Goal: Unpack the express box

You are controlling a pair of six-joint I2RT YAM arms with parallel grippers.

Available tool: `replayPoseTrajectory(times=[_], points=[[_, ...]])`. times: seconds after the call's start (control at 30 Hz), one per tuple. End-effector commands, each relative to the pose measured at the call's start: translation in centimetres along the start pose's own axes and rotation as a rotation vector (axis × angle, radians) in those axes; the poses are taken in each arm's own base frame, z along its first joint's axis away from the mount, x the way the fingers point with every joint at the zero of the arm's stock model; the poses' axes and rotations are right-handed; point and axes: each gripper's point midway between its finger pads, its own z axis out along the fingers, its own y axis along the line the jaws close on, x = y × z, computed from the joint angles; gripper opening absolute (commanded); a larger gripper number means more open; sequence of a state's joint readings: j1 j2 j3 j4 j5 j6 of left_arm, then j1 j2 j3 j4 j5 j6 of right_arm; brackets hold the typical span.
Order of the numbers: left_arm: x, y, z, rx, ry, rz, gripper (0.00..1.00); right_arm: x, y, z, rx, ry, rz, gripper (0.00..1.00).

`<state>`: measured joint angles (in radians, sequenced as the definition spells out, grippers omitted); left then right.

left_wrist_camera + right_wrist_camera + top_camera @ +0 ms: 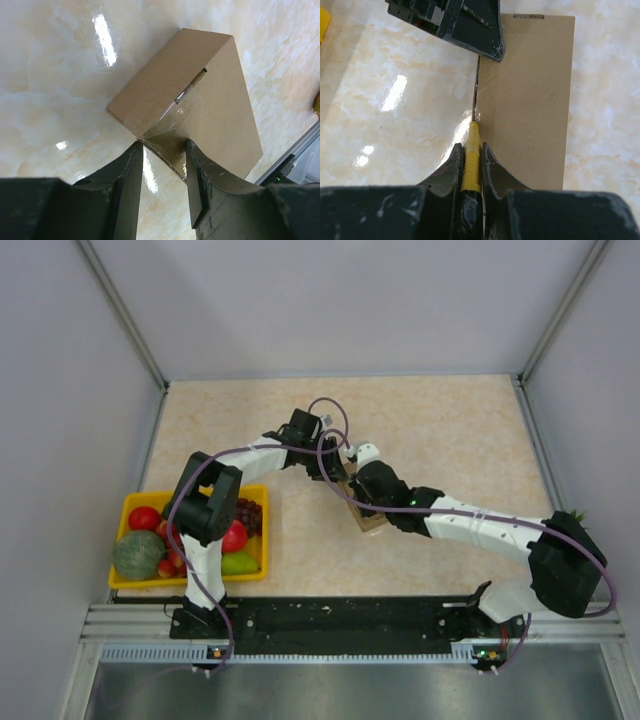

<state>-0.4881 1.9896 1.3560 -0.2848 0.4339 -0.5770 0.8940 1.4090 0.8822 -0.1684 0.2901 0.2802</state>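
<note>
Near the middle of the bench (450, 420) the box (372, 519) lies between my two arms, well apart from the yellow fruit tray (140, 584) at the near left. The lid is not open yet, and clear tape (167, 122) crosses its seam.

My left gripper (164, 145) has its jaws partly spread around one taped corner of the box. Both fingers look to be touching cardboard, so I read that as a pinch on the box. My right gripper (471, 152) has its jaws pressed tight on a yellow-handled knife (472, 135). The blade is laid along the box's left edge and points toward the left gripper at the far end of that edge.

That line-up worries me most. If I push the blade on along the seam, I think it will run straight into the left fingers. The corner hold is small too. Drag from the blade on the tape could twist the box out of the pinch, or swing it so the edge leaves the seam. Too steep an angle could sink the blade into whatever is packed inside, and too shallow an angle could let it skate off onto the bench. The slim handle might also roll between the right jaws under side load.
</note>
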Motion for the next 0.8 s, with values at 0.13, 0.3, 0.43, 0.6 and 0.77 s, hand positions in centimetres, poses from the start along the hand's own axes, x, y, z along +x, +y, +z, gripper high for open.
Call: replayPoseTrajectory(times=[0.13,0.3,0.43,0.6,0.77], points=[[1.3,4.1,0.9,-0.145,0.03,-0.01,0.41,0.0,-0.1,-3.2,-0.006,0.072,-0.025,0.0],[1.3,4.1,0.9,-0.146,0.029,-0.011,0.4,1.1,0.4,-3.4,-0.031,0.138,-0.019,0.0],[1.5,4.1,0.9,-0.145,0.031,-0.012,0.4,2.8,0.7,-2.7,-0.04,0.197,-0.025,0.0],[1.5,4.2,0.9,-0.149,0.034,-0.015,0.4,3.3,0.7,-2.6,-0.037,0.228,-0.026,0.0],[1.4,4.5,0.9,-0.163,0.034,-0.013,0.39,2.7,0.5,-3.9,-0.044,0.215,-0.02,0.0]])
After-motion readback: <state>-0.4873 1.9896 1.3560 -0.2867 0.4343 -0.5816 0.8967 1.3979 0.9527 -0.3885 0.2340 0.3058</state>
